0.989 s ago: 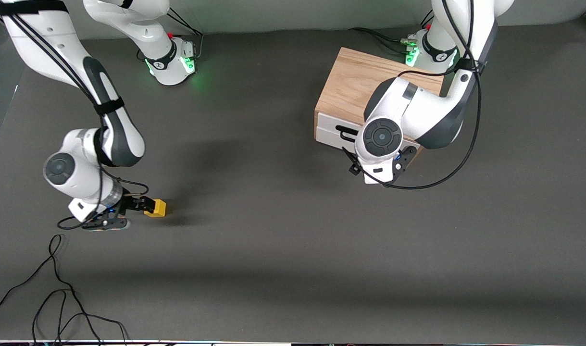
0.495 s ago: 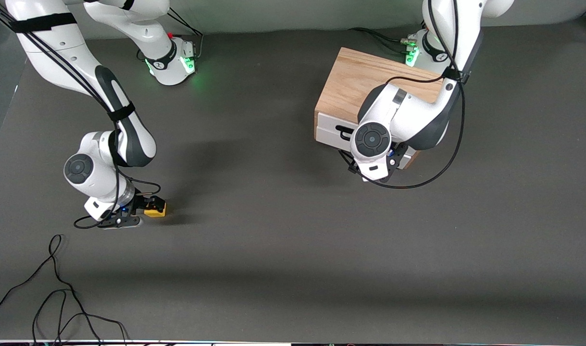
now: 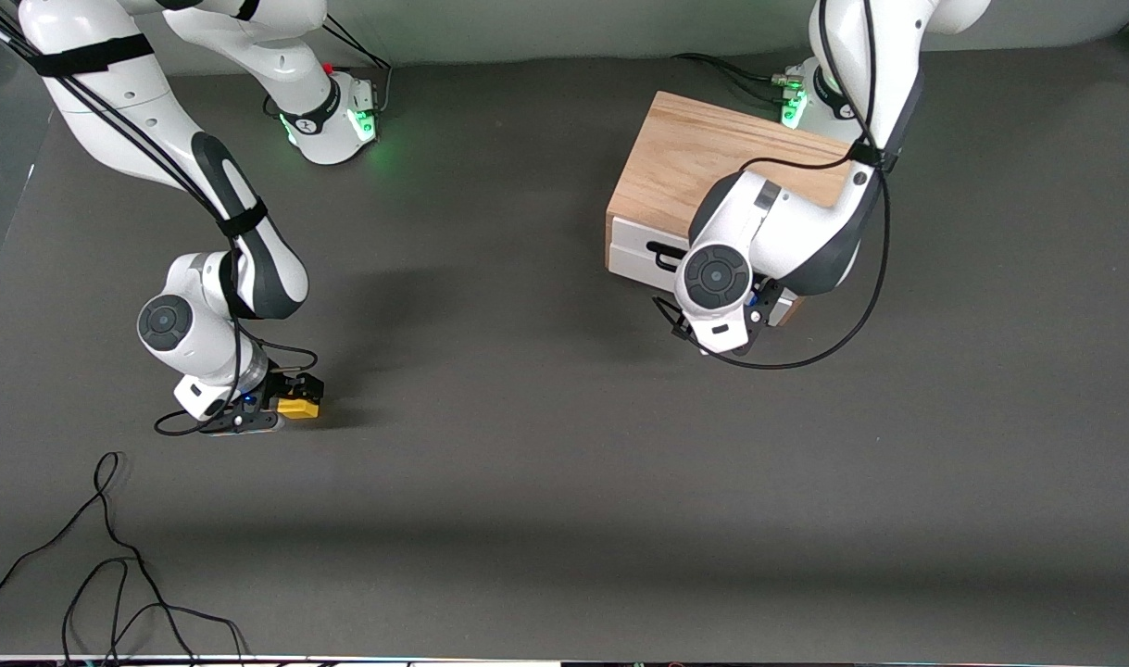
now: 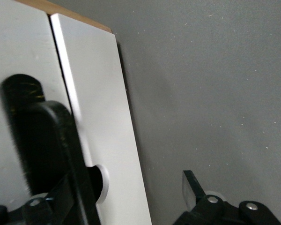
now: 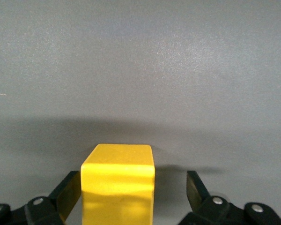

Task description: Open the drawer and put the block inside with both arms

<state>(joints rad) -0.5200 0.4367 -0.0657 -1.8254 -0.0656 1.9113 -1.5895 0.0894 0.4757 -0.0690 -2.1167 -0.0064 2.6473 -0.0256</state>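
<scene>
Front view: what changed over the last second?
The right claw slid in over the block; its fingers now straddle the block, open, with one finger against a side and a gap at the other. The left claw moved in toward the drawer, reaching its black handle, fingers open. The block, the drawer, still shut, and the wooden box stayed put.

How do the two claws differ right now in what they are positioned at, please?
The right claw straddles the yellow block on the table toward the right arm's end; the left claw is at the drawer's black bar handle. The block touches one right finger with a gap at the other; the handle sits by one left finger. Both are open.
</scene>
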